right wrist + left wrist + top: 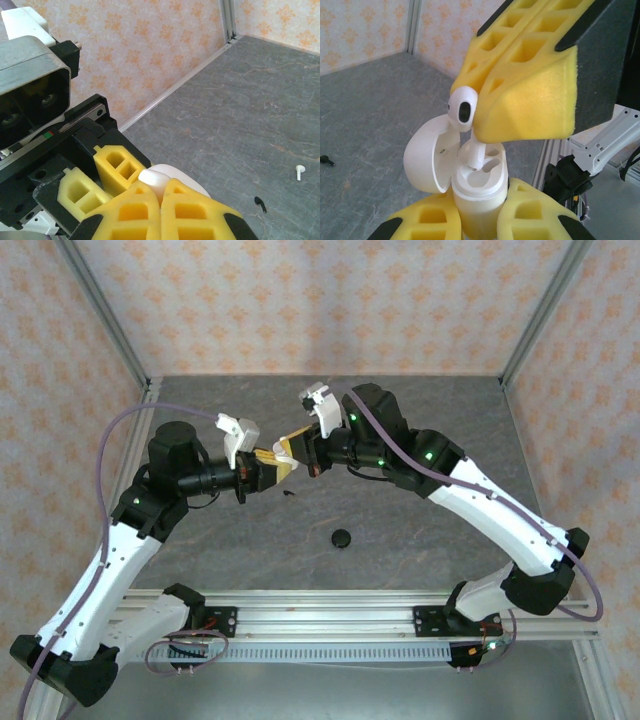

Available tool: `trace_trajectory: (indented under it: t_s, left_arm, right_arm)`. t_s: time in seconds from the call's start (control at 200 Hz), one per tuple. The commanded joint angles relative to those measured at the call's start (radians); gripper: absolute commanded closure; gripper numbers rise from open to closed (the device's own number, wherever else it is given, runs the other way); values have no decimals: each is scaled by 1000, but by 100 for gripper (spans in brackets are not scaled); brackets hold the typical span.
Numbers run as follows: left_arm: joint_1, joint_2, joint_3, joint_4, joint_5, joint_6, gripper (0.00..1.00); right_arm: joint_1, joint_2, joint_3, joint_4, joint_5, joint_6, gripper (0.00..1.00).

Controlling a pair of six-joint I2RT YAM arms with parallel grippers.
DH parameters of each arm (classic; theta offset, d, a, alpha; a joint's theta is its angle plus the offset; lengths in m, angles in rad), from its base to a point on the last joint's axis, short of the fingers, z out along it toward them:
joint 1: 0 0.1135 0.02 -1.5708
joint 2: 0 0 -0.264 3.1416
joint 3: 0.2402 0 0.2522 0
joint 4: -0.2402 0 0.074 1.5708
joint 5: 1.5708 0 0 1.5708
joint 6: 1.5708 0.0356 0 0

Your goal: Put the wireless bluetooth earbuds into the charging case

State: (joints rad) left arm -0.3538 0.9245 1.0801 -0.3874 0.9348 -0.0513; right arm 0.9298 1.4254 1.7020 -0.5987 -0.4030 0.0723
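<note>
Yellow-padded left pincer [479, 222] clamps the open white case [475, 187]; right pincer [161, 192] pinches a white earbud [463, 107] over it.

Papered enclosure around a grey stone-patterned tabletop [420, 550]
The walls [300, 300] are covered in pale paper printed with orange floral motifs; the corners are edged by aluminium posts [105, 310], and the surface is evenly lit.
</note>
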Motion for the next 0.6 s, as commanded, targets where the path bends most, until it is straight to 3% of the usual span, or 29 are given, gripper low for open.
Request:
trace_trajectory:
  t_s: [0.0,0.595]
  left_arm:
    - [-6,-8,33,-2,-4,18,100]
    - [-10,0,37,1,-13,12,100]
  right_arm:
    - [7,-26,34,-39,-22,-22,97]
    - [7,32,75,-137,-73,-44,97]
